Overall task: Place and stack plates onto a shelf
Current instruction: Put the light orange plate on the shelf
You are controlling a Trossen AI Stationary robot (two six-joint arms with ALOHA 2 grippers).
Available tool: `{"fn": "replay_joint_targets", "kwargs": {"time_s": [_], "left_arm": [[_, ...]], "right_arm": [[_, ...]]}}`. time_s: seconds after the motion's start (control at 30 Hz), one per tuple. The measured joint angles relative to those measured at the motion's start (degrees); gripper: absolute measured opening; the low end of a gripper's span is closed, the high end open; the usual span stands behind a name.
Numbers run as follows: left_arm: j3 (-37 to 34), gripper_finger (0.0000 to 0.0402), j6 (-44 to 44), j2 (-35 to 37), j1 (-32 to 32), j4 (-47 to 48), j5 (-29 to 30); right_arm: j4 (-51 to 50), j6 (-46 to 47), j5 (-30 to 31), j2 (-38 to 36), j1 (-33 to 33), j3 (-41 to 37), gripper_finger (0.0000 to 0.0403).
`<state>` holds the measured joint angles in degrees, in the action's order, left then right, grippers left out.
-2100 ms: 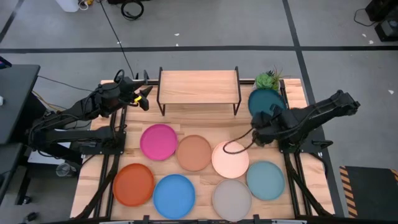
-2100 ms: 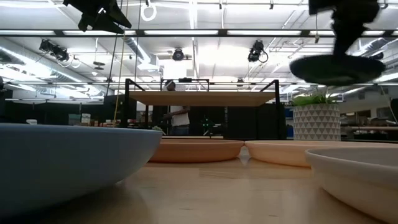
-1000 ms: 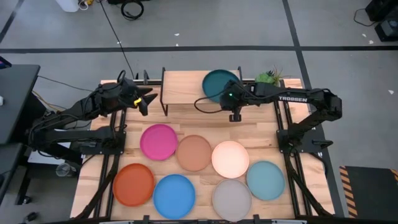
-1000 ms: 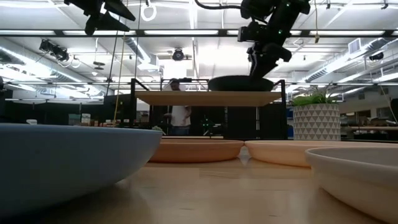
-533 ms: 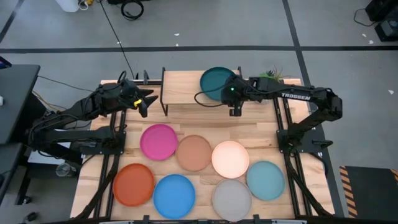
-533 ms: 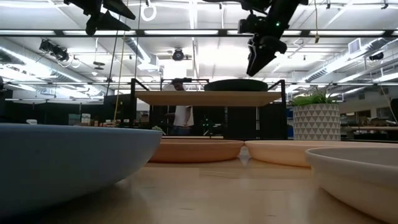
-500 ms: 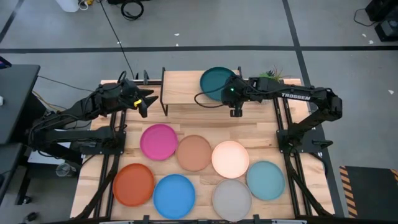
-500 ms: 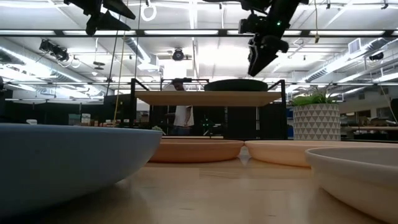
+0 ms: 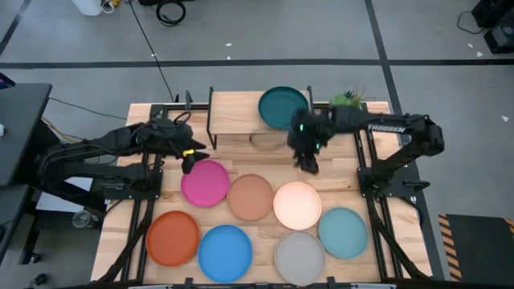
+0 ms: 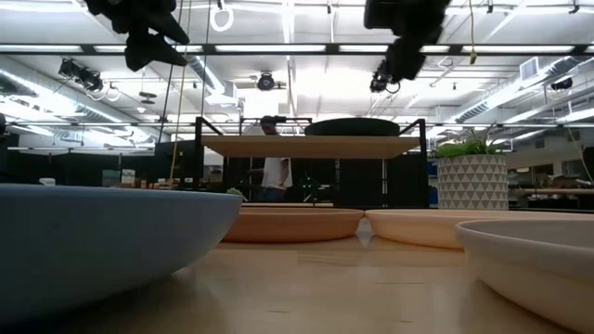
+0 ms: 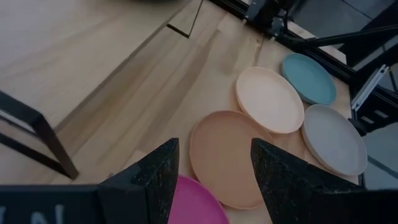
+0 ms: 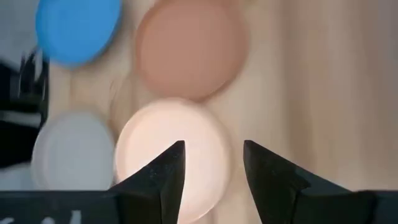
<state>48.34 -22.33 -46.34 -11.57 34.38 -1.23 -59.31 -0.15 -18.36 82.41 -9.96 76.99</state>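
Dark teal plate (image 9: 283, 107) sits flat on the shelf (image 9: 241, 112), at the shelf's right end, rim slightly over the far edge; low view shows it as a dark disc resting on the wooden top. No other plate on the shelf.

Right gripper (image 9: 309, 163) is off the plate, hanging over bare table (image 9: 345, 164) just in front of the shelf's right legs, above and behind the cream plate (image 9: 297, 205). Its fingers (image 12: 163, 171) stand parted w/ nothing between them; right wrist view looks down past them onto the cream plate, tan plate (image 12: 189, 53), blue plate (image 12: 78, 28) and pale grey plate (image 12: 73, 149).

Left gripper (image 9: 190, 159) is near the shelf's left front leg, just above the far-left rim of the pink plate (image 9: 205, 182). Fingers (image 11: 155, 177) are part open, empty; left wrist view shows pink rim between them, tan plate beyond, then cream, pale grey and light teal plate (image 11: 309, 78).

Seven plates remain on the table in 2 rows. Back row L to R: pink, tan (image 9: 250, 197), cream, close together. Front row: orange plate (image 9: 172, 238), blue (image 9: 225, 252), pale grey (image 9: 299, 256), light teal (image 9: 343, 232). A small potted plant (image 9: 347, 100) stands at the table's far right corner, beside the shelf. A person (image 10: 272, 167) shows in the room behind, seen thru the shelf legs in the low view.
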Motion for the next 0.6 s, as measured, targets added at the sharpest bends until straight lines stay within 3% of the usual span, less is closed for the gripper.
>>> {"fn": "replay_joint_targets", "kwargs": {"time_s": [0.27, 0.43, 0.6], "left_arm": [[0.0, 0.0208, 0.0, 0.7, 0.0, -0.2, 0.0], [0.1, 0.0208, 0.3, 1.8, 0.0, -0.3, -0.1], [0.8, 0.0208, 1.0, 2.2, -0.1, 0.0, 0.0]], "right_arm": [[6.0, 12.5, 0.6, -1.0, 9.8, -15.0, 0.0160], [15.8, 23.9, 1.0, -3.7, 11.0, -27.4, 0.0160], [17.7, 30.1, 5.2, -3.9, 11.1, -35.4, 0.0160]]}}
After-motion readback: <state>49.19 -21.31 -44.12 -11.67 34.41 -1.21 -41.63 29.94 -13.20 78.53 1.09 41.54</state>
